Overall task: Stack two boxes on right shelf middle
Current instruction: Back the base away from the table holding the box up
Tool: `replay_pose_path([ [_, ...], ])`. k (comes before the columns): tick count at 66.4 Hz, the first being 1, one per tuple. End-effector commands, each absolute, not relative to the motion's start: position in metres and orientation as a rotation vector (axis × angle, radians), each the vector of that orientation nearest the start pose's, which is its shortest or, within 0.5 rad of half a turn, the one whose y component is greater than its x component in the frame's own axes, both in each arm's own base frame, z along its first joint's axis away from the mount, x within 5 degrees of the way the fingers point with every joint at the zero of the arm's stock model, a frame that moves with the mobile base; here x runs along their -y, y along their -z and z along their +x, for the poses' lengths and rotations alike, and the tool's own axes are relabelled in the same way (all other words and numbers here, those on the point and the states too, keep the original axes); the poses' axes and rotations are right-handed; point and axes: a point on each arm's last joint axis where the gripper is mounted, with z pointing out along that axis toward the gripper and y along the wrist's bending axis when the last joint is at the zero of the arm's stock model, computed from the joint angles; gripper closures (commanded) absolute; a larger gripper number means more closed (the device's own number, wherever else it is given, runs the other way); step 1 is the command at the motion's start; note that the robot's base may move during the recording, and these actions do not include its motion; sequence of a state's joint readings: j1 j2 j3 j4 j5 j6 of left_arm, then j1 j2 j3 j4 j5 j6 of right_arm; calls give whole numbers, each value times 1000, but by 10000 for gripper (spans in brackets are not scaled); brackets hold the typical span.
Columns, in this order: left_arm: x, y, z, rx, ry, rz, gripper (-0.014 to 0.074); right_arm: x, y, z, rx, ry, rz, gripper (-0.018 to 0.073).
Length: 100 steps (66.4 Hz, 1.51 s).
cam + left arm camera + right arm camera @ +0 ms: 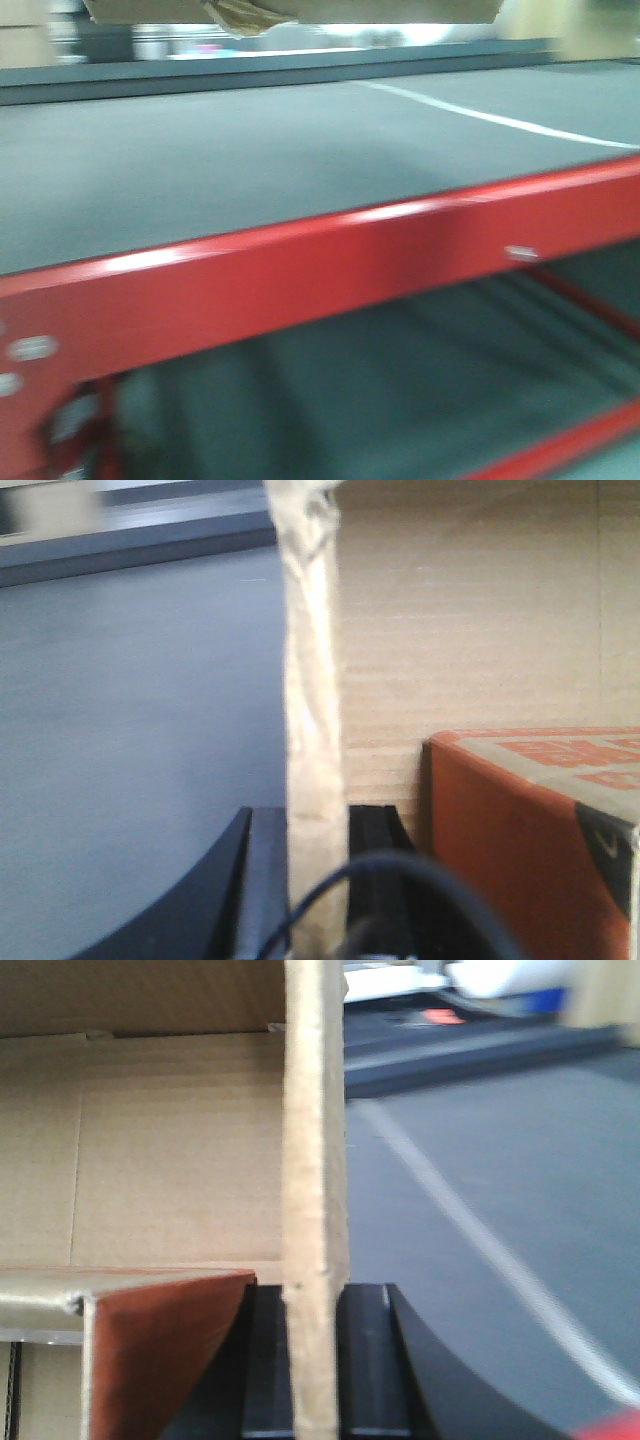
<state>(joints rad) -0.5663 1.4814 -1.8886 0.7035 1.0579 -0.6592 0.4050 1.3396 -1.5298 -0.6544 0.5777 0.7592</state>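
Your left gripper (318, 825) is pinching a wall of the big open tan cardboard box (470, 630). One black finger (262, 880) sits outside the wall and one inside, tight on its crumpled edge. Your right gripper (315, 1300) does the same on another wall, with a finger pressed on each side of the card.

Inside the big box, close to each held wall, sits a smaller orange-red box (500, 840) with pale tape on top. Outside the walls lies a flat dark grey board (200, 160) with a white line (480, 115) across it.

In the front view the big box shows only as a tan strip at the very top, over the far part of the board. It looks lifted off the board, but that view is blurry, so it is hard to be sure. A shiny red metal beam (300, 270) runs along the board's near edge.
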Motion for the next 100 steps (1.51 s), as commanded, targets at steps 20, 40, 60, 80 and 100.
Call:
replay_pose_path([
  [20,109,-523,271,-1876,-47,-85,708,-87,-496,274,-1659,-162,20,727],
  [40,109,-523,271,-1876,-47,-85,708,-87,-497,274,-1652,-167,16,727],
  [60,109,-523,271,-1876,-47,-85,708,-87,-497,274,-1649,-169,15,727],
  [80,109,-523,271,-1876,-47,-85,708,-87,-497,274,-1648,-170,14,727],
  [100,109,-523,271,-1876,-47,-85,708,-87,-497,274,-1648,-170,14,727],
])
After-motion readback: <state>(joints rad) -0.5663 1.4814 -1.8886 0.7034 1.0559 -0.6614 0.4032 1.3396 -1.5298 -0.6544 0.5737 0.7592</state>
